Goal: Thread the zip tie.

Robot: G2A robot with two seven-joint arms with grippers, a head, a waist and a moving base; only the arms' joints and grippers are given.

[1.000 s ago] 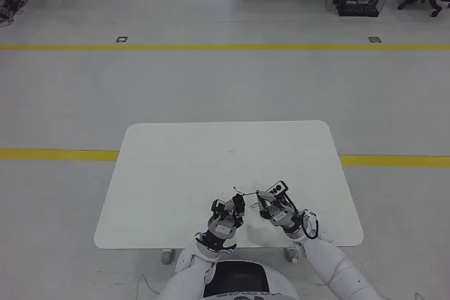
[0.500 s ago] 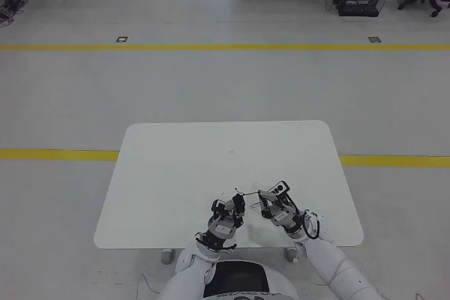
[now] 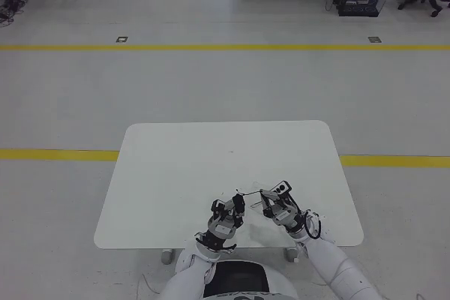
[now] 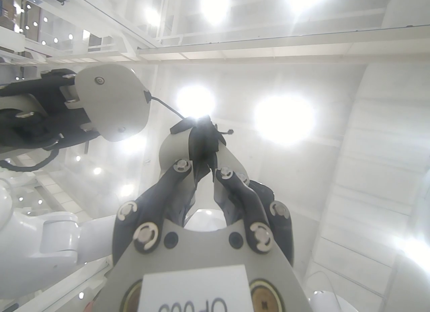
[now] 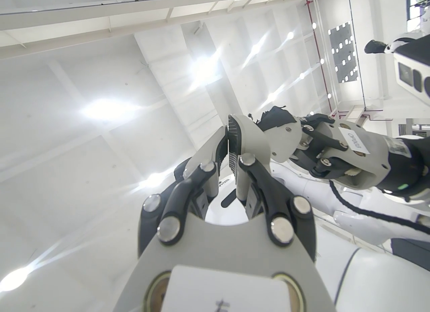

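Together, left gripper [image 3: 238, 201] and right gripper [image 3: 265, 196] pinch one zip tie [image 3: 248, 193].

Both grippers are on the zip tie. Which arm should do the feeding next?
Right, likely. The right gripper is shut on the zip tie, whose free stretch runs straight to the shut left gripper. Right can feed it while left holds.
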